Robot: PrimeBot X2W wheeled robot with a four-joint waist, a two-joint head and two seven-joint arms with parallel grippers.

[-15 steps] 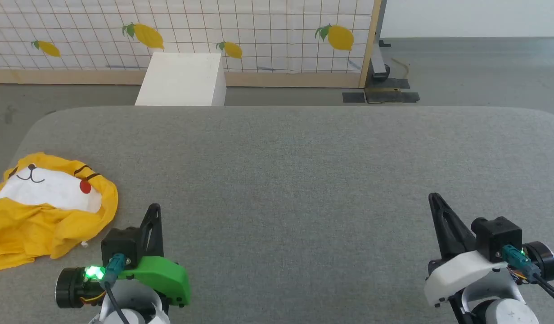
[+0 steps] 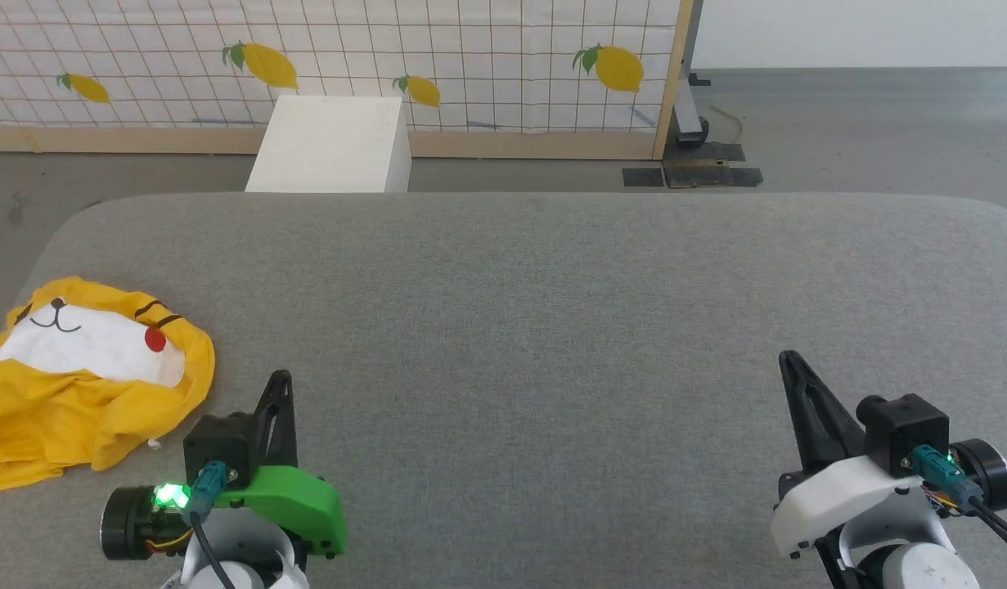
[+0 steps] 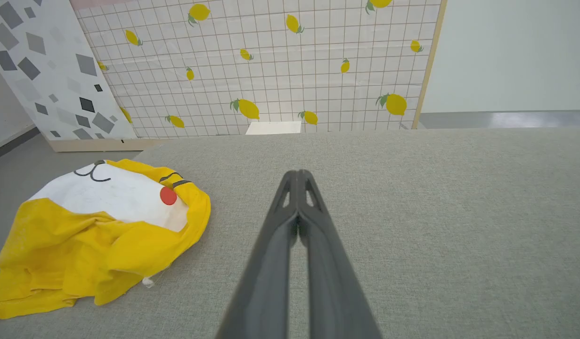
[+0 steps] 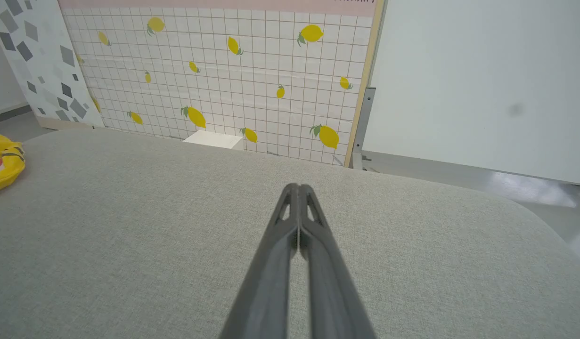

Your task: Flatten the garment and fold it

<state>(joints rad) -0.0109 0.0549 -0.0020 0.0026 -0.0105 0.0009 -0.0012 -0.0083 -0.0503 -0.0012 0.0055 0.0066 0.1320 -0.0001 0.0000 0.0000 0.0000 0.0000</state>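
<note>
— Jaws?
— Both of mine pressed tight, gripping nothing: left gripper, right gripper, over the grey table.
— Garment?
— The garment lies crumpled, near and left of my left tips. Yellow, white muzzle patch and red cheek dot facing up.

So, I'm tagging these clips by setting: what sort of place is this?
Likely a staged robot test room, not a home: a lemon-printed grid backdrop panel, a grey fabric-covered table and bare grey floor.
</note>
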